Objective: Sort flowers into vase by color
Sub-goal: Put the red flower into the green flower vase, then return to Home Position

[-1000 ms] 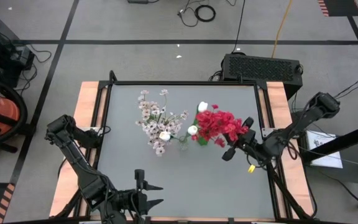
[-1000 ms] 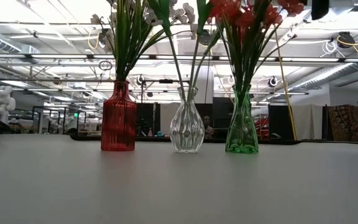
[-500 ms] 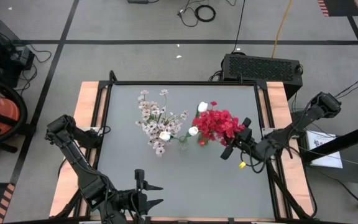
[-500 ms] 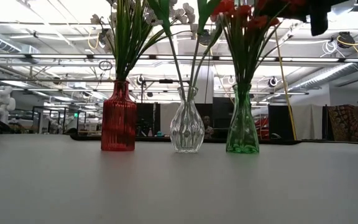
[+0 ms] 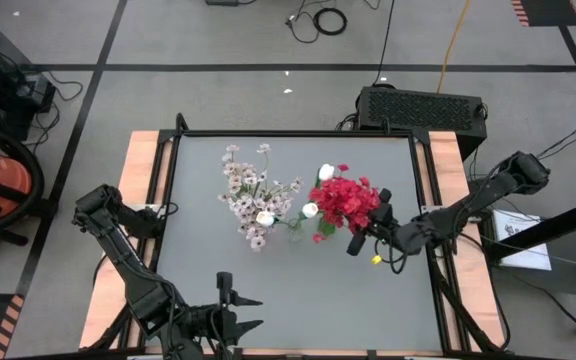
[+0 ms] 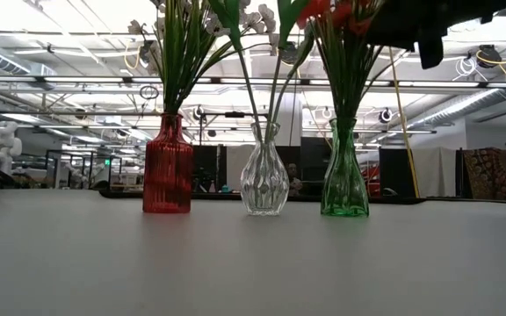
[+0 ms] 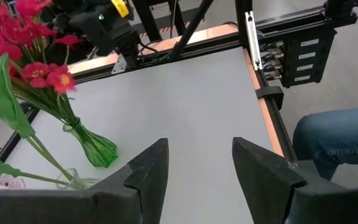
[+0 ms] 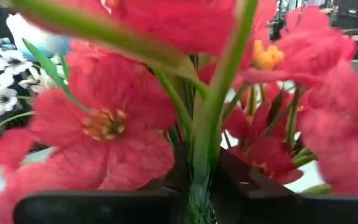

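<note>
Red vase (image 6: 167, 167): held pinkish-white blossom sprigs (image 5: 248, 195), table's left of centre. Clear vase (image 6: 264, 171): held white tulip buds (image 5: 311, 209), middle. Green vase (image 6: 344, 174): held red flowers (image 5: 345, 200), right of the clear vase. Right gripper (image 5: 365, 226): at the red cluster, fingers (image 8: 253, 186) closed around a green stem (image 8: 205, 143). Left gripper (image 7: 197, 168): near the table's front edge, fingers apart, holding nothing.

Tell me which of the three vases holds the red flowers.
The green vase, at the row's right end beside the clear vase; the red vase holds pinkish-white sprigs.
</note>
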`<state>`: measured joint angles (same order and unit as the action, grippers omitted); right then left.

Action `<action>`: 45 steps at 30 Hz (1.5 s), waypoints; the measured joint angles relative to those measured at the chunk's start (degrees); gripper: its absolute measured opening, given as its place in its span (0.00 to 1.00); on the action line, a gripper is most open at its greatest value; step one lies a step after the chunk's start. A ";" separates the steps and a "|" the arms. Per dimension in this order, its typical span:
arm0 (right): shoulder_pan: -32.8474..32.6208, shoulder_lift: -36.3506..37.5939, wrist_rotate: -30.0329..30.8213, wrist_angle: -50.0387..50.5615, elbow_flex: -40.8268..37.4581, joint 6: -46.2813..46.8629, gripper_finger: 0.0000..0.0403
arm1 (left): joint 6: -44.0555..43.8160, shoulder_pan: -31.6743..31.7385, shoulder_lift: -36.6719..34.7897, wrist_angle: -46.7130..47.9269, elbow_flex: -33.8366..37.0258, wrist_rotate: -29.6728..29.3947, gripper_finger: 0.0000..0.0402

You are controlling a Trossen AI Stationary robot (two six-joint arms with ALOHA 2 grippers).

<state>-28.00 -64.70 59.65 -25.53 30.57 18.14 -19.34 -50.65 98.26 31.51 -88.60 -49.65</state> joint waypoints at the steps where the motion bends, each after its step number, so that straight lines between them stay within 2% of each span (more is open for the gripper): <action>1: 0.14 -0.20 -0.03 0.42 0.00 0.57 0.11 | -0.08 0.00 0.00 0.00 0.00 0.00 0.46; 6: -0.20 0.25 -0.32 1.37 0.00 1.23 0.15 | -0.08 -0.11 0.00 0.00 0.00 0.00 0.46; 12: -2.60 2.94 -1.52 6.31 0.00 4.73 0.29 | -1.37 -0.11 0.00 0.72 0.00 0.02 0.46; 20: -6.19 9.73 -1.54 16.24 0.00 7.82 0.50 | -1.37 -0.78 0.00 0.72 0.00 0.01 0.46; 25: -9.37 14.63 -1.09 18.80 -0.02 8.20 0.54 | -1.35 -1.93 0.00 0.72 0.00 0.00 0.46; 30: -12.89 19.07 -1.12 23.63 -0.01 8.64 0.50 | -1.35 -3.72 0.00 2.34 0.00 -1.21 0.46; 35: -19.44 23.17 -1.29 37.32 -0.02 11.87 0.43 | -5.75 -6.55 -0.56 12.07 0.00 -4.40 0.44; 41: -25.89 23.37 -1.55 36.87 -0.02 5.31 0.28 | -8.85 -8.05 -3.18 14.19 0.68 -5.46 0.32; 45: -28.41 24.01 -0.90 37.55 -0.02 4.75 0.15 | -10.52 -8.15 -3.94 13.89 3.10 -6.33 0.22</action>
<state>-56.41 -40.69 58.74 12.02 30.55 22.90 -29.86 -58.81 94.32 45.40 -85.49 -55.97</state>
